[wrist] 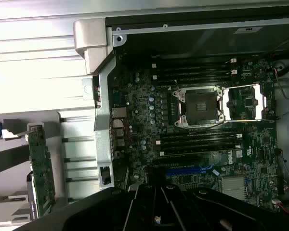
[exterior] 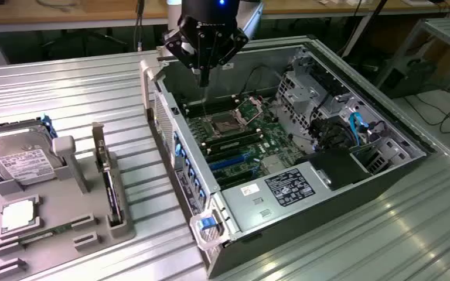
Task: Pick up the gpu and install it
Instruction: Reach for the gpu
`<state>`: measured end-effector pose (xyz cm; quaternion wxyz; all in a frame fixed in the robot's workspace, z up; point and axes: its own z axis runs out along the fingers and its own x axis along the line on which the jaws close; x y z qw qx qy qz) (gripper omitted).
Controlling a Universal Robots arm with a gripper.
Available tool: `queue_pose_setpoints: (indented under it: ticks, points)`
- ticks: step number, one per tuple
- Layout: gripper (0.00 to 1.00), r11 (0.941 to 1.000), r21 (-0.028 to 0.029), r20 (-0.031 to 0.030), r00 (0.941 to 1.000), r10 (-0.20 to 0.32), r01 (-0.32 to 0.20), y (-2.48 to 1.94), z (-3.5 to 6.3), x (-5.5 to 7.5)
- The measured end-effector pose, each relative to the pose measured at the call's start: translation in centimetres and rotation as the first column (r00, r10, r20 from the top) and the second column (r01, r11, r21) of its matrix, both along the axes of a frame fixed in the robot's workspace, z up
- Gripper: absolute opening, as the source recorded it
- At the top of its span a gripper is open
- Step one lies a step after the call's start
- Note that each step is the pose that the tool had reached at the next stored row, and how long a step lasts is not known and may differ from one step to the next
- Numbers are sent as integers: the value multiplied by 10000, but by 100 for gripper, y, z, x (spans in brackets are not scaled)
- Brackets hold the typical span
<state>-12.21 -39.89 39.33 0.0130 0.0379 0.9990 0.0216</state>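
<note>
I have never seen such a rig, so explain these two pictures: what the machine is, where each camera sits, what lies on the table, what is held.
The machine is a robot arm ending in a black two-fingered gripper. One picture comes from a camera standing off the arm; the other from a camera on the wrist, looking down into the open grey metal computer case at its green motherboard. The case lies on a ribbed metal table. At the exterior view's left, a grey holder tray carries a boxy silver hard drive with a white label and the gpu, a thin dark card with a metal bracket, standing on edge. The gripper hangs above the case, shut, holding nothing.
</note>
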Motion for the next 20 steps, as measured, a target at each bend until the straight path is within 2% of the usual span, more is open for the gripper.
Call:
queue_pose_setpoints:
  ticks: [20]
  points:
    - [11, 10000, 2, -14, 10000, 0, 0, -3, -8, -112]
